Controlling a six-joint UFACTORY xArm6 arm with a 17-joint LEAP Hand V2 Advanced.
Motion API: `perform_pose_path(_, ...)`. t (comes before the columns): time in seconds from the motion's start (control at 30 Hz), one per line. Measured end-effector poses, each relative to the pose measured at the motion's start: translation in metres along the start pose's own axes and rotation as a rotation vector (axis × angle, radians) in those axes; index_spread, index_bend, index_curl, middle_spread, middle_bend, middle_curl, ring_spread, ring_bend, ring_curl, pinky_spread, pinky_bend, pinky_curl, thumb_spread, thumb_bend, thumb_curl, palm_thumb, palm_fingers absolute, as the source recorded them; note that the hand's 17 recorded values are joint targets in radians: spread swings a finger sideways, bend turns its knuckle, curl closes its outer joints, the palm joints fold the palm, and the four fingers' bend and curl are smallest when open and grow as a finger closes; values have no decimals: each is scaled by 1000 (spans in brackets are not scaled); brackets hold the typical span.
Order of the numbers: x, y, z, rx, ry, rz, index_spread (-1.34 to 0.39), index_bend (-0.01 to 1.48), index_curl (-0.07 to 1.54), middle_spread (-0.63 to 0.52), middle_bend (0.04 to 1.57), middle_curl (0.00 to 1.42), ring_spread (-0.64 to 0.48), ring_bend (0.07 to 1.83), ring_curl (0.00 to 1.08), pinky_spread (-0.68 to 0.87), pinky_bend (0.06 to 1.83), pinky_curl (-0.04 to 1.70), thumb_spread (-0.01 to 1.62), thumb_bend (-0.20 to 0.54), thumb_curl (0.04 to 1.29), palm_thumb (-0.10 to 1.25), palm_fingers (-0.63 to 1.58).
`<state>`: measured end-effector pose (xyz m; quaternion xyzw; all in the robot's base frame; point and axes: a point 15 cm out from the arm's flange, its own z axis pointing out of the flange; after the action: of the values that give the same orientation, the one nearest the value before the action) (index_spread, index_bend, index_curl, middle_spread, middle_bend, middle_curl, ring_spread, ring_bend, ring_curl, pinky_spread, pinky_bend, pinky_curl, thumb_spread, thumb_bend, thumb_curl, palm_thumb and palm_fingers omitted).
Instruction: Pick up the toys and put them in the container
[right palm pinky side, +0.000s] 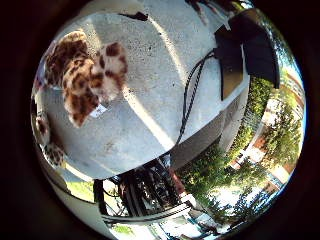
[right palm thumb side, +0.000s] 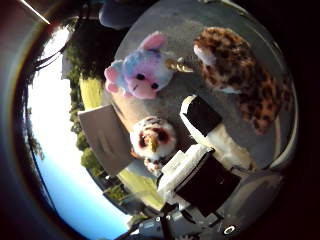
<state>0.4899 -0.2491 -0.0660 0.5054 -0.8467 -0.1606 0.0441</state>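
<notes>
three soft toys lie on the pale grey speckled tabletop (right palm pinky side: 150, 75), one of each kind. one is a leopard-spotted brown and cream plush animal (right palm thumb side: 240, 75). one is a pink, blue and white plush unicorn with a golden horn (right palm thumb side: 142, 72), just beside the leopard-spotted plush. one is a small round brown and white plush owl with an orange beak (right palm thumb side: 152, 140), near the unicorn and further from the leopard-spotted plush. one flat light grey box-like container (right palm thumb side: 105, 137) shows just beside the owl, at the tabletop's edge.
</notes>
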Motion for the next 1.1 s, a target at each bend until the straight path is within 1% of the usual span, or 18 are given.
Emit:
perform_pose_path(0.17,10,5,29,-48,59,7,31,148,232,90,209,382,306,497,358,465,526,257,1169,-34,351,491,310)
perform_pose_path(0.27,8,10,37,-71,64,4,46,151,228,87,231,390,314,524,357,472,548,251,1162,-28,348,490,382)
perform_pose_path(0.3,8,12,39,-81,65,2,40,150,224,76,249,396,317,560,360,474,559,245,1159,-27,348,493,454)
perform_pose_path(0.33,7,13,39,-83,67,1,15,149,218,53,282,406,310,607,365,484,596,243,1156,-22,349,505,577)
perform_pose_path(0.37,7,14,40,-87,68,-1,-15,136,208,27,340,428,287,670,382,486,640,251,1155,-16,354,525,716)
perform_pose_path(0.43,9,15,38,-91,75,-9,-109,106,175,-24,463,481,222,809,421,471,785,290,1152,-8,366,571,1004)
perform_pose_path(0.47,9,15,37,-92,75,-9,-149,94,152,-43,539,523,191,910,460,460,848,318,1148,-3,376,603,1108)
perform_pose_path(0.5,9,17,34,-96,74,-10,-166,108,148,-53,573,544,177,949,481,458,868,335,1147,1,383,622,1112)
perform_pose_path(0.57,9,23,31,-116,72,-8,-232,143,121,-89,721,635,119,1105,569,439,935,396,1141,13,411,700,1088)
perform_pose_path(0.63,9,28,23,-132,66,-7,-304,182,87,-121,804,703,71,1187,623,416,1051,460,1129,24,439,776,1086)
perform_pose_path(0.7,8,29,14,-130,61,-5,-378,237,61,-147,878,768,28,1223,661,380,1168,521,1118,38,468,857,1107)
perform_pose_path(0.8,8,33,-2,-135,57,-4,-466,327,35,-172,956,836,-11,1253,695,338,1265,588,1116,54,506,940,1101)
perform_pose_path(0.97,-3,60,-42,-200,50,-51,-613,469,-12,-203,1022,929,-58,1308,746,279,1342,680,1139,36,554,983,1017)
perform_pose_path(1.1,-35,86,-101,-211,27,-143,-713,567,-18,-220,1062,989,-81,1338,779,241,1380,741,1160,12,580,988,957)
